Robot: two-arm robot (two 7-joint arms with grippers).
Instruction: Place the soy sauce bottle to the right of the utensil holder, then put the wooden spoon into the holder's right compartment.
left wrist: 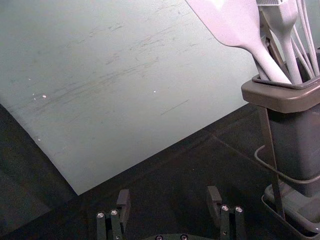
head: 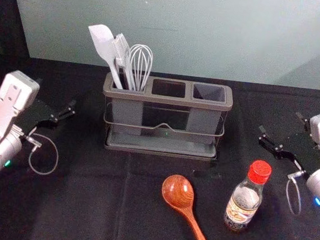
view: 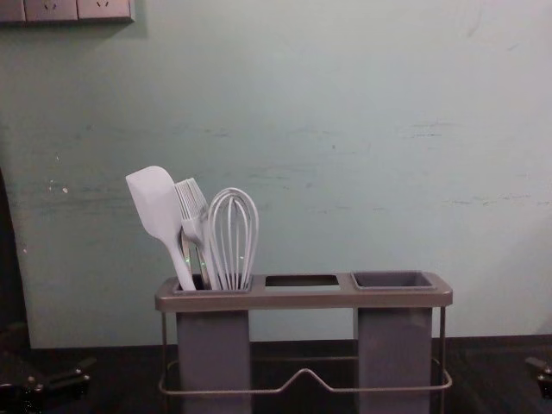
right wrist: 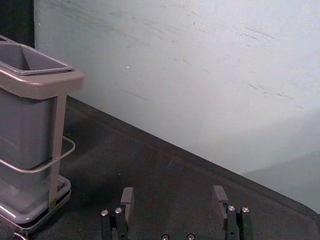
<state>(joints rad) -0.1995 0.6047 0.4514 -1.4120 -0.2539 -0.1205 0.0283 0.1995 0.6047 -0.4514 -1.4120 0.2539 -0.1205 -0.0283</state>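
Maybe the bottle (head: 243, 206), near the spread right tool (right wrist: 173, 195) and far from the spread left tool (left wrist: 169, 195), could tip if bumped.

Silver arms (head: 5, 108) carry looped grey cables (head: 58, 155) and lights (head: 318, 201).

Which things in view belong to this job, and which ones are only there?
For the job:
- soy sauce bottle
- wooden spoon
- utensil holder
- left gripper, left of holder
- right gripper, right of holder

Only there:
- spatula, brush, whisk in left compartment
- wall sockets
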